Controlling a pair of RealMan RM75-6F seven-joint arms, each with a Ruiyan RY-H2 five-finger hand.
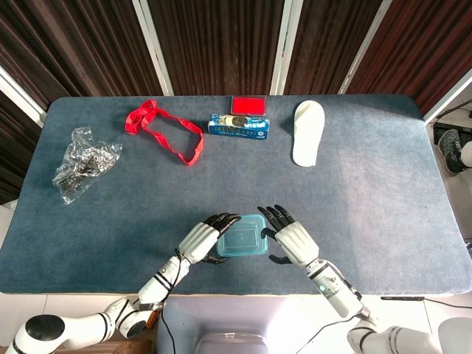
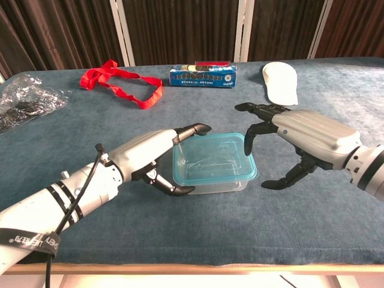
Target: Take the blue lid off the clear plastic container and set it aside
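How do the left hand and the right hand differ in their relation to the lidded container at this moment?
The left hand grips the container at its left end, fingers over the blue lid and thumb low on the side; the right hand holds nothing. The left hand's fingers curl around the container; the right hand's are spread beside its right end, seemingly short of touching. Both sit at the container's level, flanking it.

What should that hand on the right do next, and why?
Probably close its spread fingers on the blue lid. The right hand hovers open beside the container, not gripping, while the left hand braces the other side.
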